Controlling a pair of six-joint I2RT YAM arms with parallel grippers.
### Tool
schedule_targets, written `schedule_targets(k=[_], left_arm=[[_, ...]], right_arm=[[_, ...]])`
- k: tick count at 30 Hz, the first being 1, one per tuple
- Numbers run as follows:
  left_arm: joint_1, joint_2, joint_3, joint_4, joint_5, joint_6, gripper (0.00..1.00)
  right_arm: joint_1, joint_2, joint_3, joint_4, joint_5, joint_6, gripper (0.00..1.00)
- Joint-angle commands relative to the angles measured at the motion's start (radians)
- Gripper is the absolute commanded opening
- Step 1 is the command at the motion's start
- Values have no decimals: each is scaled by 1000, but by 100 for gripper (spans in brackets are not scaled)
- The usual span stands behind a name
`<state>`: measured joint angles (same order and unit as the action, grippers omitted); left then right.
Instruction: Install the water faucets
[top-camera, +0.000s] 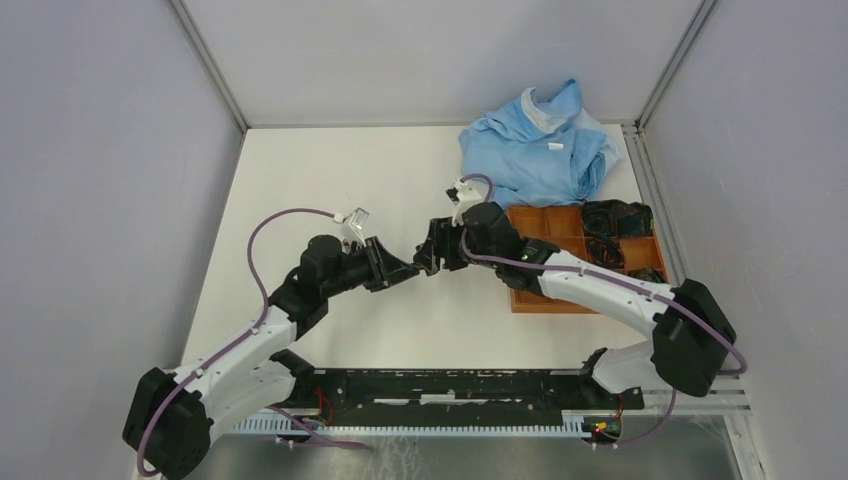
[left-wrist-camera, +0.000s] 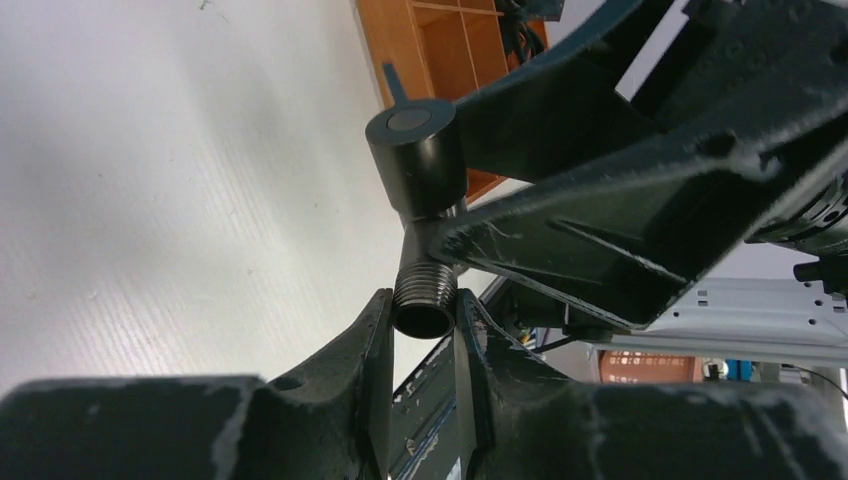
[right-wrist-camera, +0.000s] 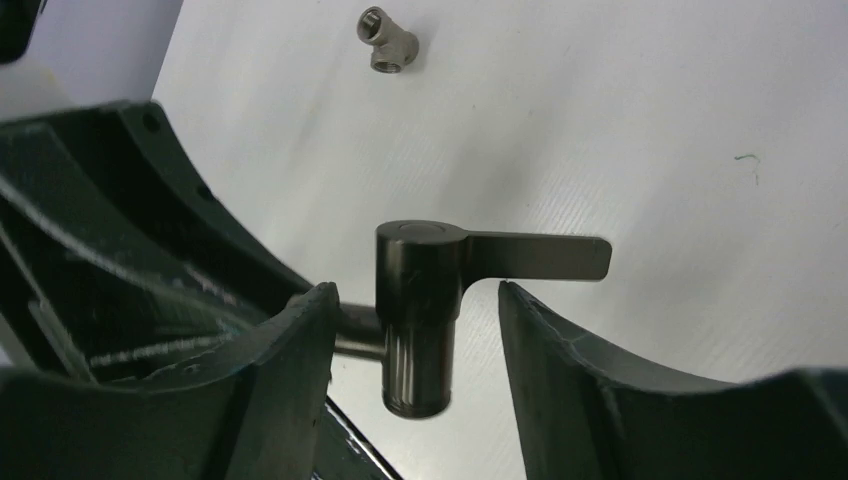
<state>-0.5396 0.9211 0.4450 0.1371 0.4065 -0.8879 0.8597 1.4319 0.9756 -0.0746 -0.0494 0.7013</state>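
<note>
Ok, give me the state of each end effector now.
Left end effector: closed on the threaded end of the dark faucet.
Right end effector: open, jaws either side of the faucet body with gaps showing.

Faucet between left tool and right tool, tray to their right — cloth behind it.

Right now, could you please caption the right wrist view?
Open right hand flanks the faucet; a fitting lies beyond.

Dark faucet aloft, grey tee apart
</note>
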Motion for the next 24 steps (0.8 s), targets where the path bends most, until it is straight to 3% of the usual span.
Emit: schedule_targets(k=[1, 7, 13, 18, 24], left_arm=[[4, -77, 56, -4, 31, 92, 2], [4, -116, 133, -58, 121, 201, 2], [4, -108, 194, -56, 232, 283, 2], [4, -90, 213, -4, 290, 285, 2], [4, -55, 213, 68, 338, 226, 2]], right_arm=[[-15, -180, -98, 142, -90, -141, 81], [-103, -451, -306, 292, -390, -186, 98], [-146, -665, -503, 547, -541, -12, 98], [-146, -652, -643, 939, -580, 250, 98], [-147, -542, -683, 1121, -560, 375, 98]])
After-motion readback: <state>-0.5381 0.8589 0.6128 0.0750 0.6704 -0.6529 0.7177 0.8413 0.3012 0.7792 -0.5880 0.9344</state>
